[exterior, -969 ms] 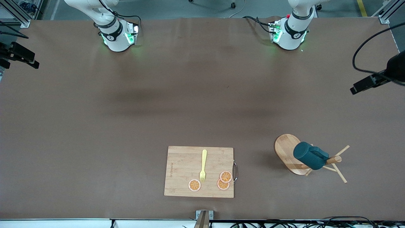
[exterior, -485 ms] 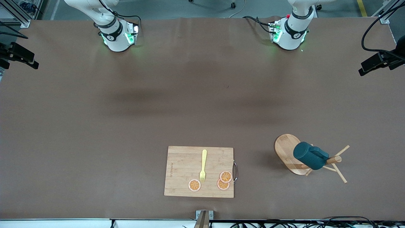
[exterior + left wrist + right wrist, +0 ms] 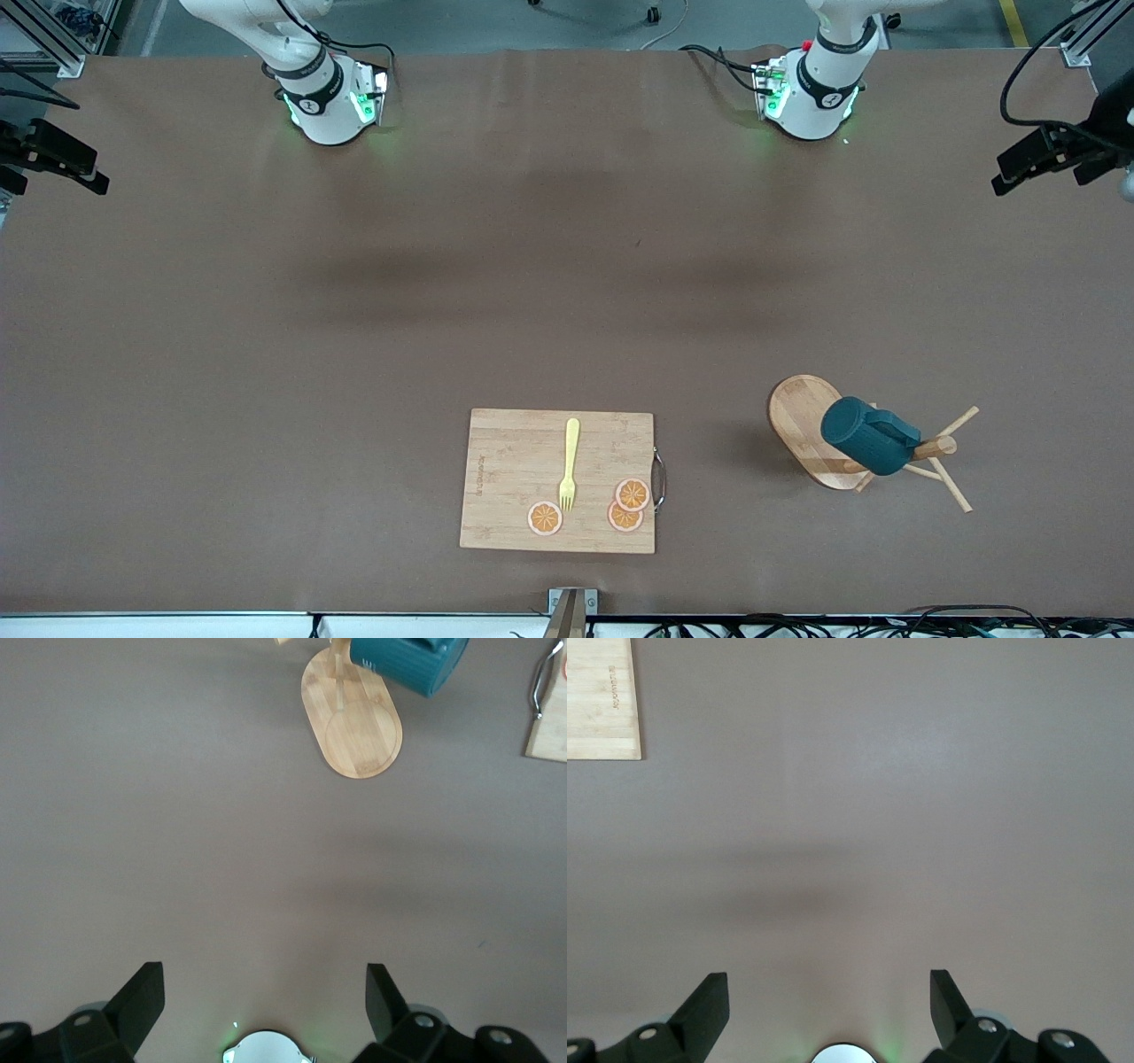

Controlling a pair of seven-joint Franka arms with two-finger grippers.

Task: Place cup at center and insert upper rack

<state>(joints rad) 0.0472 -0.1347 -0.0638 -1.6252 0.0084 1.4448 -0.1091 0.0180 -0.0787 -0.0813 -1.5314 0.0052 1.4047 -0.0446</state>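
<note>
Both grippers' jaws are gaping, gripping nothing: left gripper point(image 3: 261, 1001), right gripper point(image 3: 828, 1003) hovering over bare bench point(image 3: 532, 266). Cup point(image 3: 864, 435) is hanging on the rack point(image 3: 802, 425) (well away from both). Risk: pulling the cup could tip the rack.

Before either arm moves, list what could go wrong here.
1. The cup hangs tilted on a peg of the upper rack. Pulled sideways rather than along the peg, it might catch and tip the rack.
2. The thin pegs jut out around the cup, so open fingers of the left gripper could strike one.
3. The cutting board lies near the table's middle, so a cup set there could land on the fork or orange slices.
</note>
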